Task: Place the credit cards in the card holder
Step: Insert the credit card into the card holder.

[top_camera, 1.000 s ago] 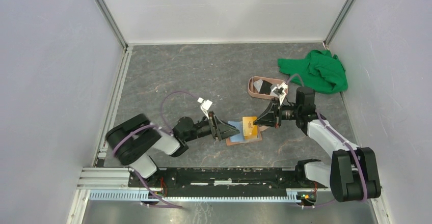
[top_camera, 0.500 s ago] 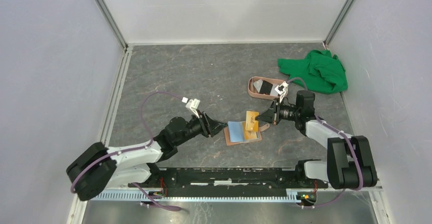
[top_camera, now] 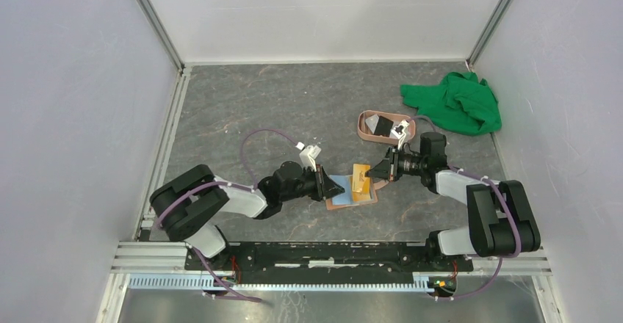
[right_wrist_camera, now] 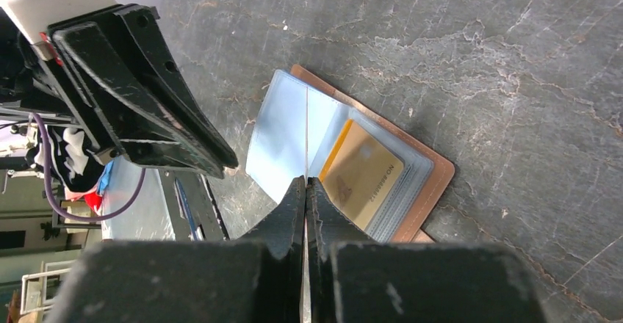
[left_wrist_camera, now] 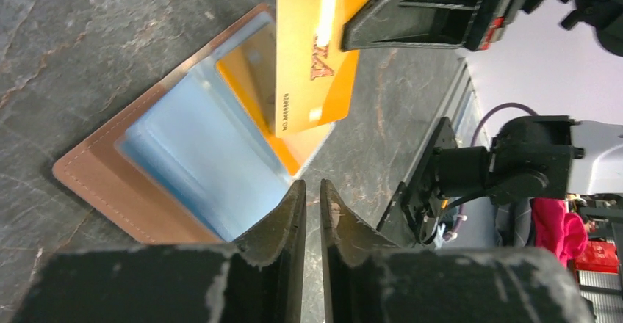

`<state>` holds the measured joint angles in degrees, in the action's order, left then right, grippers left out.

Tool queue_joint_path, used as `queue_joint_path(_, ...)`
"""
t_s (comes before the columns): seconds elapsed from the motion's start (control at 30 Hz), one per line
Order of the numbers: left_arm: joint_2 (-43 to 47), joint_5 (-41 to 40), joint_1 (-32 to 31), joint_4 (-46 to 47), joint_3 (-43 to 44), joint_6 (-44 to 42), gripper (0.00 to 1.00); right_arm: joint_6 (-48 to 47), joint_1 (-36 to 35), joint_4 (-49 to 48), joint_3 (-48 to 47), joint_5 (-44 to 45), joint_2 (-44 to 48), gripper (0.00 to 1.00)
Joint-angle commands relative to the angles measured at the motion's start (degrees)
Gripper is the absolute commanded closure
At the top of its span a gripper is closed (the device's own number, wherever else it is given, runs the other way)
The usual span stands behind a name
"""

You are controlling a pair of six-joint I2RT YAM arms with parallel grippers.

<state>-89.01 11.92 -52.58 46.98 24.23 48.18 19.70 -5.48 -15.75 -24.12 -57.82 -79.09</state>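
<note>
The card holder (top_camera: 345, 200) lies open on the table, brown leather (left_wrist_camera: 103, 191) under clear bluish sleeves (right_wrist_camera: 283, 136). My right gripper (top_camera: 373, 174) is shut on an orange credit card (left_wrist_camera: 312, 66) and holds it tilted above the holder's right half. In the right wrist view the right gripper (right_wrist_camera: 305, 181) shows that card only as a thin line. An orange-gold card (right_wrist_camera: 360, 172) shows inside the right-hand sleeve. My left gripper (top_camera: 336, 189) hovers at the holder's left edge. The left gripper's (left_wrist_camera: 313, 185) jaws stand a narrow gap apart with only table between them.
A pink oval tray (top_camera: 364, 121) behind the holder holds a black card (top_camera: 380, 125). A crumpled green cloth (top_camera: 459, 103) lies at the back right. White walls enclose the table. The left gripper's black body (right_wrist_camera: 139, 95) fills the left of the right wrist view.
The left gripper drew back, then returned to the holder's left edge, its jaws narrowing from wide open to a slit. The right gripper lowered the orange card toward the holder.
</note>
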Motion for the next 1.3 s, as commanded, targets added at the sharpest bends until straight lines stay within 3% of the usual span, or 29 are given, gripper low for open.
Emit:
queue_joint_path(0.0, -4.0, -1.3, -0.2, 1.4, 1.7, -0.2, 0.84, 0.3, -0.5, -0.2, -0.8, 1.3, -1.1, 1.00)
queue_joint_path(0.17, -4.5, -4.8, -0.2, -1.1, -0.3, -0.1, 0.90, 0.2, -0.9, 0.0, -0.9, 1.4, -1.8, 1.00)
queue_joint_path(0.6, -8.3, -7.1, -0.2, -0.7, -2.3, 1.5, 0.92, 1.6, -2.1, -0.2, -1.0, 3.0, -3.4, 1.00)
queue_joint_path(1.27, -8.2, -6.6, -0.2, 0.4, -4.2, 2.7, 0.94, 2.9, -6.4, 6.6, -3.4, 17.6, -1.4, 1.00)
